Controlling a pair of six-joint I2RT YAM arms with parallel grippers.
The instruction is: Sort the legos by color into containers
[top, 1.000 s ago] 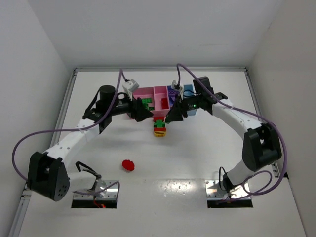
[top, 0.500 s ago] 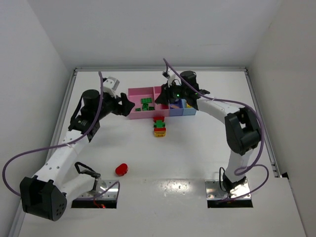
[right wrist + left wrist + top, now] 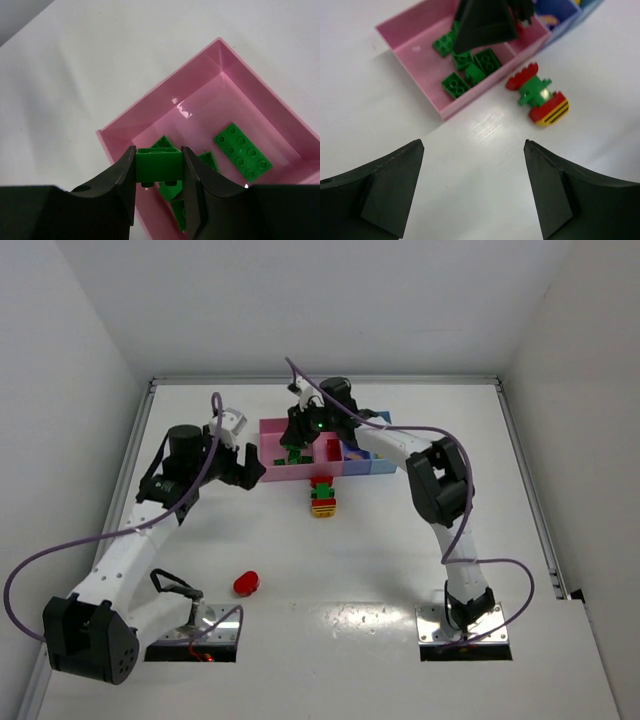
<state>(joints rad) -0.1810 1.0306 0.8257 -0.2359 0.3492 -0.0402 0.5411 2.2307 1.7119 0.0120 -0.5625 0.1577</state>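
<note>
Right fingers closed on a green lego brick, held above the wide pink bin — other green bricks lying inside, left fingers spread wide, nothing held, over the counter, red-green-yellow clump set near the bin.

Wide bin pink, loose bricks in it green, held brick green, clump red, green and yellow with black stripes, narrow bin pink, next bin purple-blue, piece toward bottom-left corner red, table white, left gripper and right gripper black.
</note>
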